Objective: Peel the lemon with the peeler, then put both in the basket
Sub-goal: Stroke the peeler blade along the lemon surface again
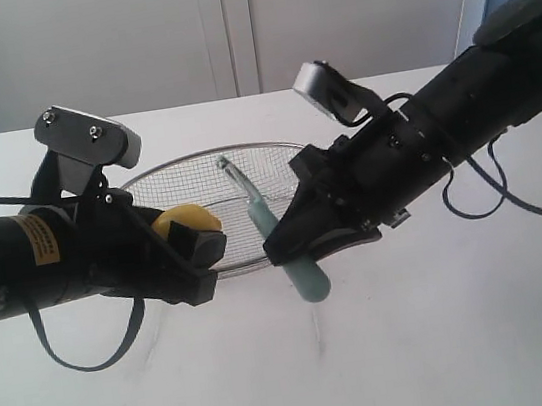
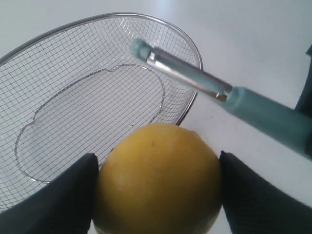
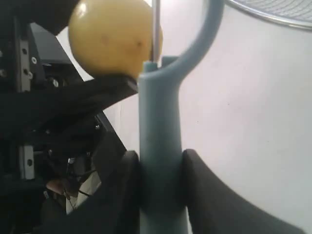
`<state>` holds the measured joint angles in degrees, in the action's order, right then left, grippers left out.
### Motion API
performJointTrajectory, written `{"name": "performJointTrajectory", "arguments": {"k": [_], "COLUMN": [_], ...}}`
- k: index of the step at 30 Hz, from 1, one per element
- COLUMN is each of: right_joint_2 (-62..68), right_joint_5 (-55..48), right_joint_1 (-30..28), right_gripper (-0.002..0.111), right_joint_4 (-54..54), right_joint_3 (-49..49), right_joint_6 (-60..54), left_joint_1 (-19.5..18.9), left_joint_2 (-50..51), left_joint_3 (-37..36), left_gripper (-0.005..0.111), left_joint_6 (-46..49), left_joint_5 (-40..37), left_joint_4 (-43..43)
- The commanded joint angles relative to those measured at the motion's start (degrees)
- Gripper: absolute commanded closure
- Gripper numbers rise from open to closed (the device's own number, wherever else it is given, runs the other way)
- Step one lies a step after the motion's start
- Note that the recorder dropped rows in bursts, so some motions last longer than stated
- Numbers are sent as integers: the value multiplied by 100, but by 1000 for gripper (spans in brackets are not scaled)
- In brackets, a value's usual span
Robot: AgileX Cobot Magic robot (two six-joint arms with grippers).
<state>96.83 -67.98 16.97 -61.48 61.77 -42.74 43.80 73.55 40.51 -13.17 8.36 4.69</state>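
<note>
My left gripper [image 1: 201,256] is shut on the yellow lemon [image 1: 185,223], which fills the space between its black fingers [image 2: 63,200] in the left wrist view, where the lemon [image 2: 158,178] hangs just in front of the basket. My right gripper [image 1: 292,242] is shut on the teal handle of the peeler [image 1: 277,232]; its silver blade head points up over the basket, a short way right of the lemon. In the right wrist view the peeler [image 3: 158,146] stands between my pads, its blade beside the lemon [image 3: 111,36]. The wire mesh basket [image 1: 245,159] lies behind both, with nothing inside.
A white table [image 1: 422,343] carries everything. Loose black cables [image 1: 81,363] hang under both arms. A pale wall stands behind the table's far edge.
</note>
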Motion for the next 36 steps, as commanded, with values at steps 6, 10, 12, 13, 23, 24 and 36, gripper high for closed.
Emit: {"name": "performJointTrajectory", "arguments": {"k": [6, 10, 12, 13, 23, 24, 36], "right_joint_2": [-501, -501, -501, -501, 85, 283, 762], "right_joint_5": [-106, -52, 84, 153, 357, 328, 16], "right_joint_1": [-509, -649, -674, -674, -674, -674, -394], "right_gripper": [108, 108, 108, 108, 108, 108, 108], "right_joint_4": [12, 127, 312, 405, 866, 807, 211], "right_joint_3": [44, 44, 44, 44, 10, 10, 10], "right_joint_6": [-69, -57, -46, -10, 417, 417, 142], "left_joint_1": [32, 32, 32, 32, 32, 32, 32], "left_joint_2": [-22, -22, -22, -22, -22, -22, -22], "left_joint_3": [-10, -10, -10, -10, -10, -10, -10], "left_gripper": [107, 107, 107, 107, 107, 107, 107], "left_joint_6": [1, 1, 1, 1, 1, 1, 1], "left_joint_5": [55, 55, 55, 55, 55, 55, 55], "left_joint_4": [14, 14, 14, 14, 14, 14, 14]}}
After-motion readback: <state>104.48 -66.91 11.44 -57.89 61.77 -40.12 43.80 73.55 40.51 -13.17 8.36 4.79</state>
